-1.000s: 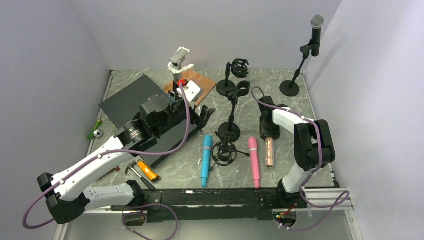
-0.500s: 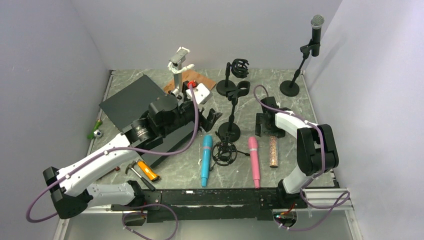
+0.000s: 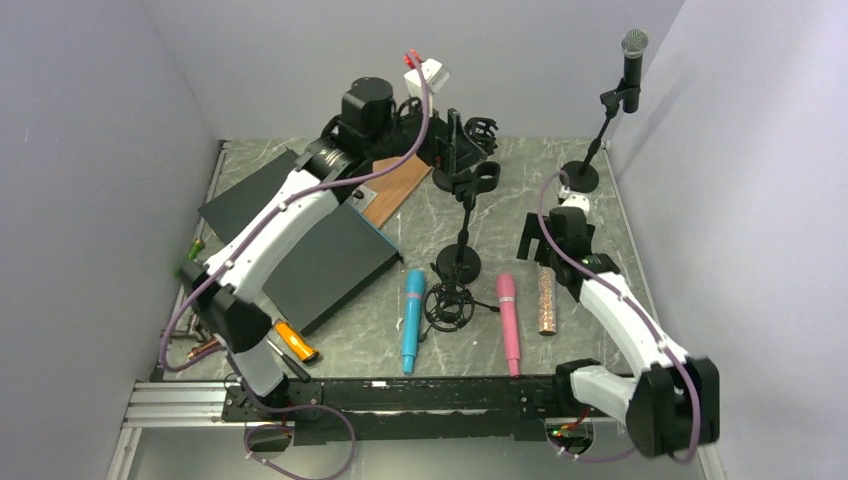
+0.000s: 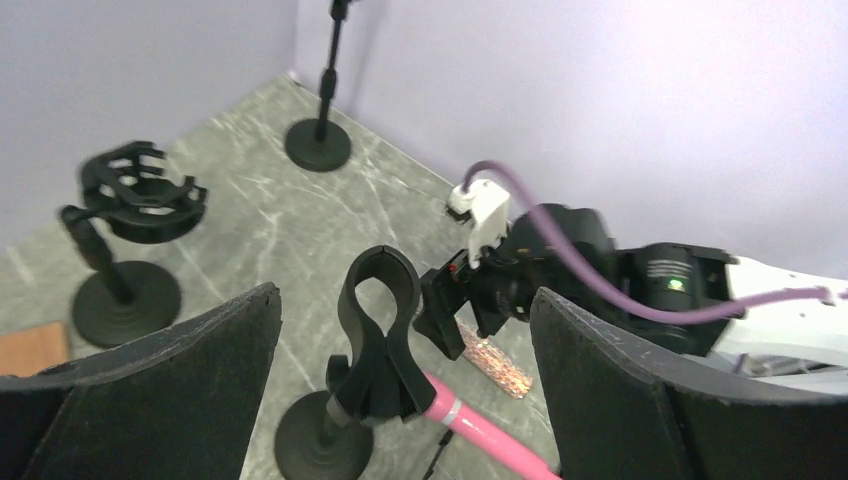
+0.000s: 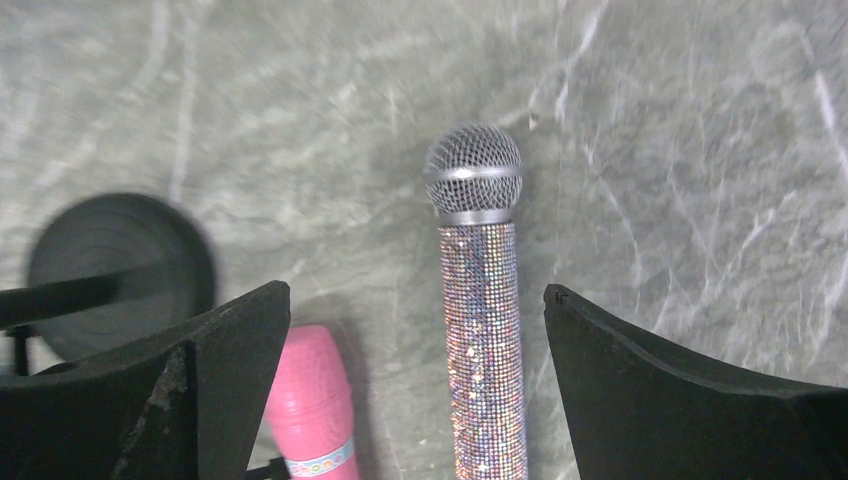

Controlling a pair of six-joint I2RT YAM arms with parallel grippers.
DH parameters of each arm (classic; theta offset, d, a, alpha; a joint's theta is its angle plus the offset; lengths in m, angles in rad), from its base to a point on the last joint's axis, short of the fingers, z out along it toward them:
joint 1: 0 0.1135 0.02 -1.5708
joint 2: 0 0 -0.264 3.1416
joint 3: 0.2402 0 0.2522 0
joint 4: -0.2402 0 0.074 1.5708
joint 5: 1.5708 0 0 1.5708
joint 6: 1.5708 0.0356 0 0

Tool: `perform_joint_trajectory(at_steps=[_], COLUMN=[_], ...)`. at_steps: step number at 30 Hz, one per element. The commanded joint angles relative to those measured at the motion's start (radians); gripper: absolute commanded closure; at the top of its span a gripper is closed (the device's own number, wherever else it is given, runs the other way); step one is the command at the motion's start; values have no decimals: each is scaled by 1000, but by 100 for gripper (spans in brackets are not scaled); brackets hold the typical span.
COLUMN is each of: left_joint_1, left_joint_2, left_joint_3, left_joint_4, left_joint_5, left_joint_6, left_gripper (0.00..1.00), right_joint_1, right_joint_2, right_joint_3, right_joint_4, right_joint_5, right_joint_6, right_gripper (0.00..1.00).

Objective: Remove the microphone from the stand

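Fingers (image 5: 200, 390) of the right pincer (image 5: 418, 310) wide apart, nothing held, aimed at a slant down at the table (image 5: 700, 120). Hangs low over a glitter microphone (image 5: 482, 340) lying flat, with a pink microphone (image 5: 305, 405) just to its left and a round stand base (image 5: 120, 262) farther left again. None of these the target, judging by the task: loose on the table, not in any holder.

Left pincer (image 4: 402, 310) likewise apart and empty, raised at the far middle of the scene. Frames an empty clip stand (image 4: 380, 320) between its fingers; looks past a shock-mount stand (image 4: 135, 195) off to one side.

Outward to the task's thing: black microphone (image 3: 632, 62), clipped high on the tall stand (image 3: 600, 135) in the far right corner. Sits nearly upright, long axis close to vertical, grille on top, body running down through the clip. Lies far and right of the right pincer, and well above it. Lies well to the right of the left pincer too. Nearer arm, by this reckoning: the right. Probably calls next for lifting and reaching far-right, closing across the body just above the clip, then drawing upward along that axis rather than sideways, to avoid tipping the stand.
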Motion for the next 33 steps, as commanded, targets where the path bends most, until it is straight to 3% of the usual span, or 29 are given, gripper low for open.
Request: perform_joint_trajectory(at_steps=[1,8,22,28,33], left_joint_1=[7,14,36,34,34], left_joint_2=[110,173,247,236,209], left_joint_3=[125,146,117,-28,-217], left_joint_4=[-68,-113,-115,-81,-18], left_joint_5=[207,110,142,83,32], left_joint_6=[-78,-14,-29,-15,-1], left_gripper=[4,5,22,64,73], right_joint_1=[1,0,1,0,1], right_joint_2=[-188,-340,-488,-534,-549], right_joint_3=[-74,-127,-172,-187,-194], right_joint_4=[134,168,193,198,204], right_joint_5=[-29,-9,16,28,26], right_joint_6=[-6,1,0,0,-1], right_gripper=[0,0,0,0,0])
